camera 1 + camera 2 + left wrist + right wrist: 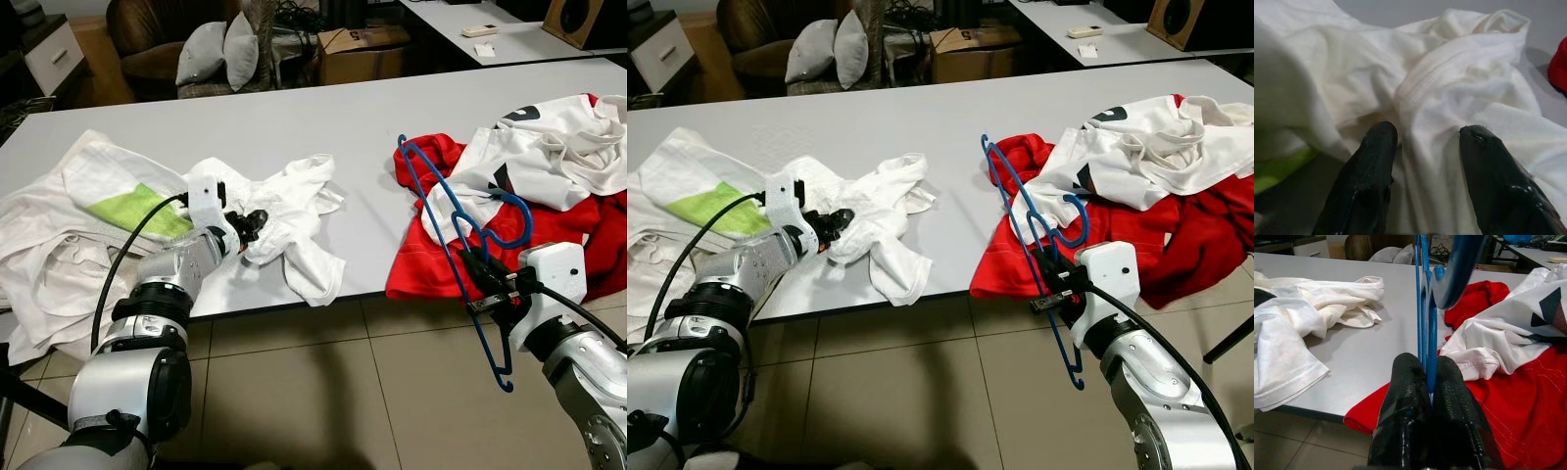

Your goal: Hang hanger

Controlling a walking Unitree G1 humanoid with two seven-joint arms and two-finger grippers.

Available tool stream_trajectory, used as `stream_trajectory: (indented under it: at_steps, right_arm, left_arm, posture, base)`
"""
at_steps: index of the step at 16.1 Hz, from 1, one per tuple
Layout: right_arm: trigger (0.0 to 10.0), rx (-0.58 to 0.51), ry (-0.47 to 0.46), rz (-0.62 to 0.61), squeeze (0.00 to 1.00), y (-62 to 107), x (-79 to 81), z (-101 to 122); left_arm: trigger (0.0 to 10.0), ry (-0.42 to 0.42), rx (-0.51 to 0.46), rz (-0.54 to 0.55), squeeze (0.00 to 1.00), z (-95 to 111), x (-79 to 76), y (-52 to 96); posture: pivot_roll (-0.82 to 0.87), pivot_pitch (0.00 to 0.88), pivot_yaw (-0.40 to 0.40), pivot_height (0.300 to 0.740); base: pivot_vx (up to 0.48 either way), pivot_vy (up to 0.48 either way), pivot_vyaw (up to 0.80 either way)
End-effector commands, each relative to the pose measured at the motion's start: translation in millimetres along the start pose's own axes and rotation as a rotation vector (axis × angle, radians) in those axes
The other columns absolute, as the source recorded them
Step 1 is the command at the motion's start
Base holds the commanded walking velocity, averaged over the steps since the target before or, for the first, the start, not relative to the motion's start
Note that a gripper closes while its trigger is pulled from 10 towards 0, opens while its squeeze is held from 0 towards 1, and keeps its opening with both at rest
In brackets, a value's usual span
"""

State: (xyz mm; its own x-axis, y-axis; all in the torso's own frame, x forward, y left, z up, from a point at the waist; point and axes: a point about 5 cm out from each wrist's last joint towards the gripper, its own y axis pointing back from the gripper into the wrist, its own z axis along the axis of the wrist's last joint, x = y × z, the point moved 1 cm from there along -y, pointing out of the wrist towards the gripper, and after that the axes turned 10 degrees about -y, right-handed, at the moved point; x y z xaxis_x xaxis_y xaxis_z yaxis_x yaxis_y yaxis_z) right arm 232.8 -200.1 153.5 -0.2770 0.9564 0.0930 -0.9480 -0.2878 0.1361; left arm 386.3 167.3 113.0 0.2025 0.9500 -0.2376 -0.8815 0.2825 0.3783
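Right wrist view reveals right hand (1427, 377) pinching blue hanger (1425, 308).

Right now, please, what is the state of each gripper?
Left gripper: open, fingers either side of a fold of the white shirt.
Right gripper: closed on the blue hanger.

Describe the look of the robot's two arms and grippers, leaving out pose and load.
Both arms are silver metal with dark ringed joints and a white housing at the wrist, fed by a black cable. The left gripper and the right gripper each have two long, rounded, glossy black fingers.
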Motion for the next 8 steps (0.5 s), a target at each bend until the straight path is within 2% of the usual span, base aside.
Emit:
stream_trajectory:
  at_steps: [1, 5, 7, 8]
  right_arm:
    - [10.0, -0.013, 0.000, 0.017, 0.00, -2.5, 3.0, 2.9]
    - [10.0, -0.015, 0.002, 0.024, 0.00, -5.2, 2.3, 3.2]
    - [10.0, -0.008, 0.010, 0.044, 0.00, -6.0, 5.4, 2.8]
    - [10.0, -0.004, 0.013, 0.051, 0.00, -6.9, 6.2, 2.8]
  left_arm:
    - [0.0, -0.017, -0.024, 0.025, 0.00, 8.7, 5.0, 1.2]
    - [0.0, -0.015, -0.063, 0.000, 0.00, 14.9, 3.6, 0.4]
    - [0.0, 0.028, -0.045, -0.048, 0.00, 7.3, -3.6, -2.0]
    - [0.0, 0.021, -0.030, -0.042, 0.00, 2.6, -3.7, -2.7]
  posture:
    - [-0.17, 0.000, 0.097, 0.740]
    - [-0.16, 0.000, 0.093, 0.740]
    - [-0.17, 0.000, 0.095, 0.740]
    - [-0.17, 0.000, 0.095, 0.740]
  base:
    - [0.000, 0.000, 0.00]
    - [0.000, 0.000, 0.00]
    - [0.000, 0.000, 0.00]
    - [0.000, 0.000, 0.00]
